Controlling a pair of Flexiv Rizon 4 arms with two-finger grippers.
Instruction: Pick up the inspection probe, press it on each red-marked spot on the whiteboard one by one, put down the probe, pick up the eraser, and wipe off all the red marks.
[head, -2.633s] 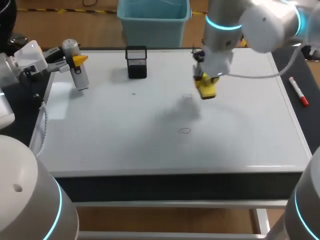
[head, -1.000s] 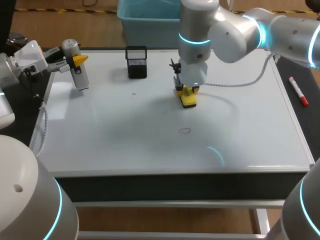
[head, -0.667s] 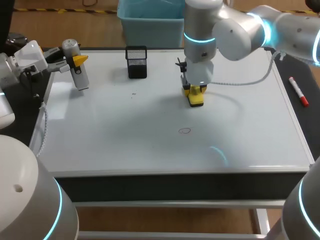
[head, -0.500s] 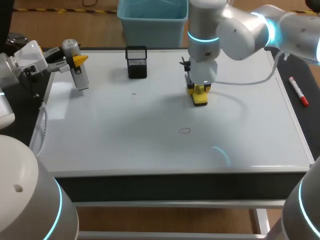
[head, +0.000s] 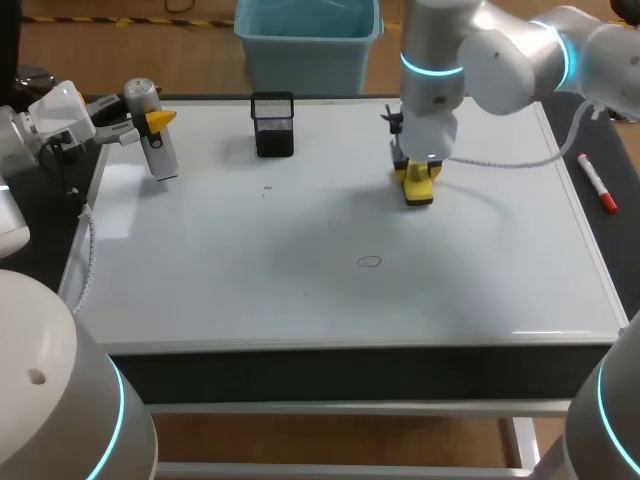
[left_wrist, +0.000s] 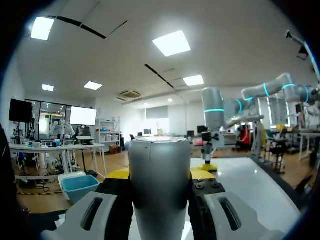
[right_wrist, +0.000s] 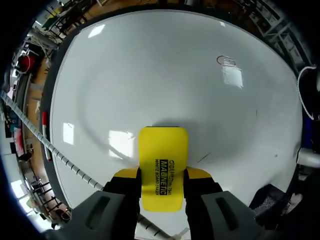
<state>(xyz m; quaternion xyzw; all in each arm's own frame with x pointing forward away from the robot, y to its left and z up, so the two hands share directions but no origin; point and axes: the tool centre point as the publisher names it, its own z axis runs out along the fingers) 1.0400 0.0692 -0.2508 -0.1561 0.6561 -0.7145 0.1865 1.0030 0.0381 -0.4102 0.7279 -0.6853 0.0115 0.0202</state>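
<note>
- Our right tool (head: 416, 176) is clamped on one yellow eraser (head: 417, 190). It points straight down, with the eraser's flat face against the whiteboard (head: 250, 260), as wiping requires.
- We judge the erasing step is under way. We can make out only one small red ring (head: 370, 262), on bare board nearer the front edge and apart from the eraser.
- Our left tool (head: 150, 122) is closed on one grey probe (head: 160, 152), its fingers on both sides. It holds the probe upright at the board's far left, likely to keep it clear of the wiping.
- One black mesh cup (head: 273, 124) stands near the back edge.
- One red marker (head: 597, 183) lies on the tabletop just off the board's right side.
- In all we count two arms and one each of eraser, probe, ring, cup and marker.
</note>
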